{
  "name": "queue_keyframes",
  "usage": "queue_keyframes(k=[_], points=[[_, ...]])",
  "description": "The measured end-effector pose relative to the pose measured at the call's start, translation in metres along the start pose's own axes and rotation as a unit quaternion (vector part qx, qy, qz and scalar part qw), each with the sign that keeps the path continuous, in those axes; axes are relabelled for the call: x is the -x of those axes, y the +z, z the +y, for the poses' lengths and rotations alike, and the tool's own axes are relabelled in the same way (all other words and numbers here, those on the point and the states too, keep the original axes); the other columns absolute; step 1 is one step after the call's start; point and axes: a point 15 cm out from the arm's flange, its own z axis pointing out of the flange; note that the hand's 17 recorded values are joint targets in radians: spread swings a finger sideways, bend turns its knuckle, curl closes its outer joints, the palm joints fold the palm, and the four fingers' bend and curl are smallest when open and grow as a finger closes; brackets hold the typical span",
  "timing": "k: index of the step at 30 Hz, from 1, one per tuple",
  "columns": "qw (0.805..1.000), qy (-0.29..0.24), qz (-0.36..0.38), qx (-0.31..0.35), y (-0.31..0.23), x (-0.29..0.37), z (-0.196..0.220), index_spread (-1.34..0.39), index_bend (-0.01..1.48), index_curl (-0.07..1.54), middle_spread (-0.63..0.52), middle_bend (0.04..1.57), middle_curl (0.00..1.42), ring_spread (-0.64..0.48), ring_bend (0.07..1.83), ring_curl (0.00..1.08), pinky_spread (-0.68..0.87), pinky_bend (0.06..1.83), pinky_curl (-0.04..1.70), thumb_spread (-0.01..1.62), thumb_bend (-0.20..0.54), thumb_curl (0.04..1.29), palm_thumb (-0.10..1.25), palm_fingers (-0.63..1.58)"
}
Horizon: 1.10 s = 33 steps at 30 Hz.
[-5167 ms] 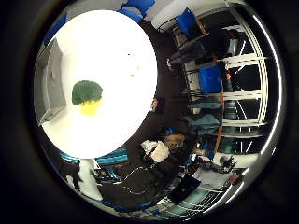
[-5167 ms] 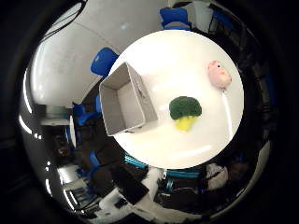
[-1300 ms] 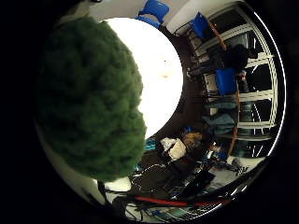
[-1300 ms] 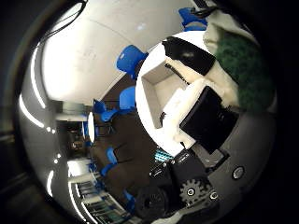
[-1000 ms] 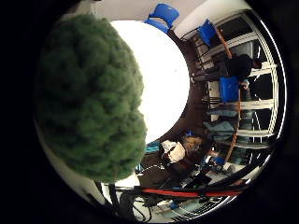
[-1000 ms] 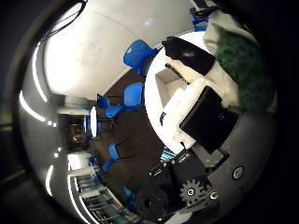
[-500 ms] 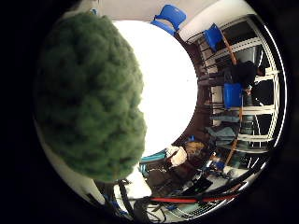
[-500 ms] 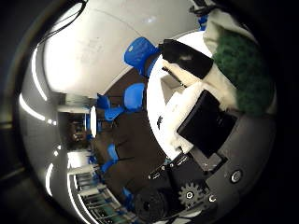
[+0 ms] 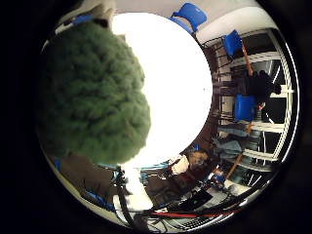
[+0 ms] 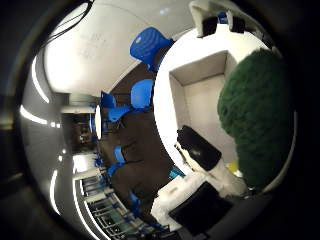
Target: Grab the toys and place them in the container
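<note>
So the robot hand [image 10: 210, 170] has its fingers wrapped around the green knitted broccoli toy [image 9: 92, 92], which sits right up against the palm and fills a big chunk of both views. It's up off the round white surface [image 9: 170, 83], hanging over the open grey container [image 10: 200, 100] sitting on that surface.
</note>
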Motion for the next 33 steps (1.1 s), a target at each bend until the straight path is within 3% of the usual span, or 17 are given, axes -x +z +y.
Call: queue_keyframes(k=[5, 13, 33], points=[[1.000, -0.013, 0.000, 0.006, 0.001, 0.000, 0.003, -0.47, 0.22, 0.41, 0.02, 0.23, 0.37, 0.21, 0.37, 0.30, 0.54, 0.54, 0.55, 1.25, -0.017, 0.30, 0.61, 0.05], [1.000, -0.025, 0.000, 0.017, -0.005, -0.011, 0.016, -0.46, 0.18, 0.35, 0.09, 0.18, 0.32, 0.25, 0.28, 0.26, 0.54, 0.48, 0.43, 1.21, -0.020, 0.29, 0.58, 0.06], [0.991, 0.131, 0.039, -0.009, -0.075, -0.215, 0.134, -0.39, 0.17, 0.30, 0.17, 0.18, 0.28, 0.28, 0.26, 0.26, 0.52, 0.54, 0.34, 1.18, -0.018, 0.27, 0.51, 0.05]])
